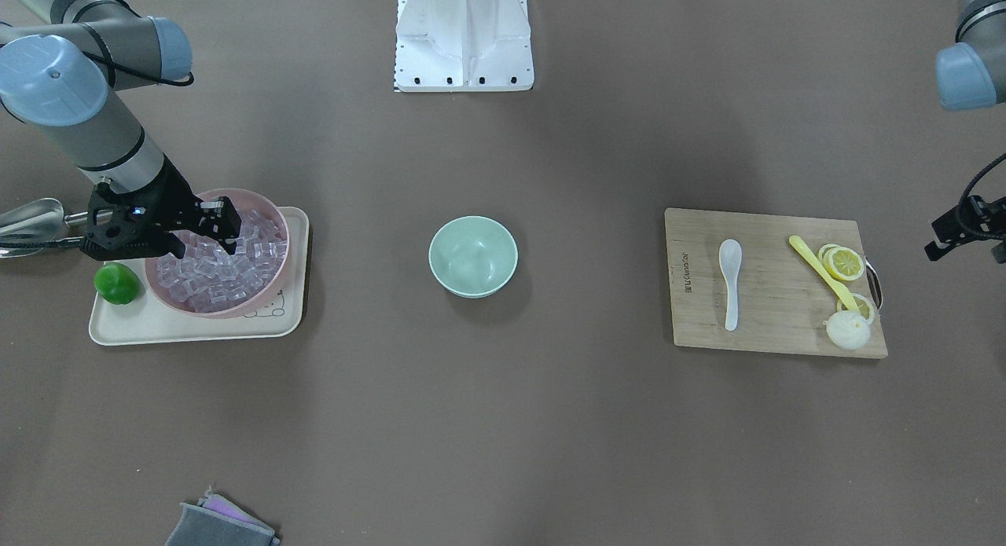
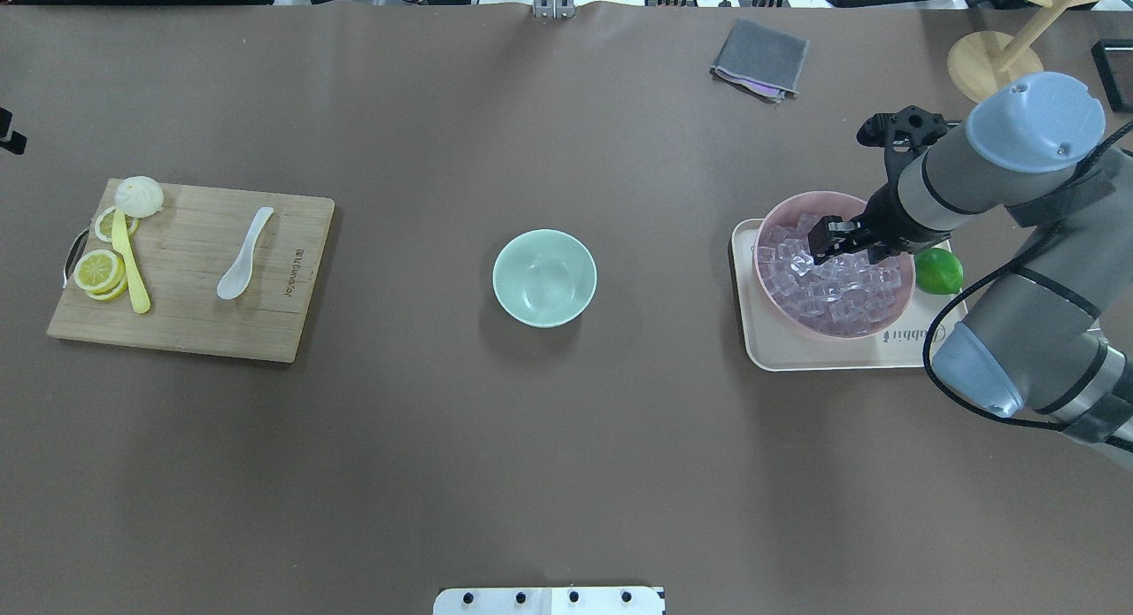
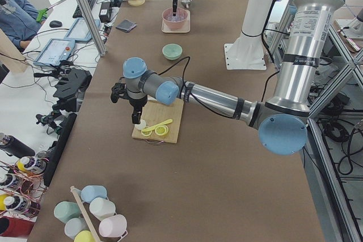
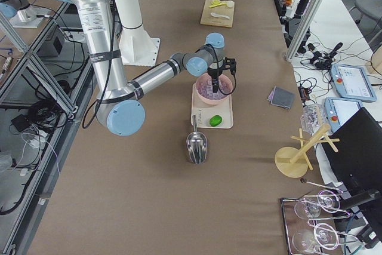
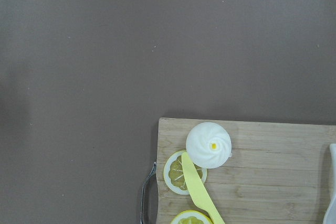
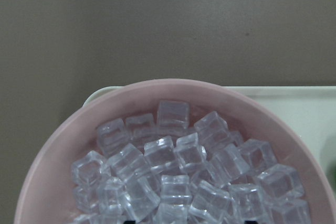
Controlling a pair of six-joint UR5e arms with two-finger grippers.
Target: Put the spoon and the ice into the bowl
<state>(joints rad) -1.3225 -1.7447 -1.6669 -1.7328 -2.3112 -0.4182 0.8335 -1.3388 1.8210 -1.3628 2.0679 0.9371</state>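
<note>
Ice, likely hard and slick, fills the pink bowl at right beneath the seemingly open right pincer; pinch a cube's flat faces. Bowl sits central on worktop. Spoon, far left on board: grip its handle. Left pincer open.

The small round mint-green bowl sits central on the counter. To my left, the rectangular bamboo board carries the small white glossy spoon. To my right, the cream plastic tray holds the larger pink bowl of clear ice cubes, my right tool perhaps touching them.
</note>
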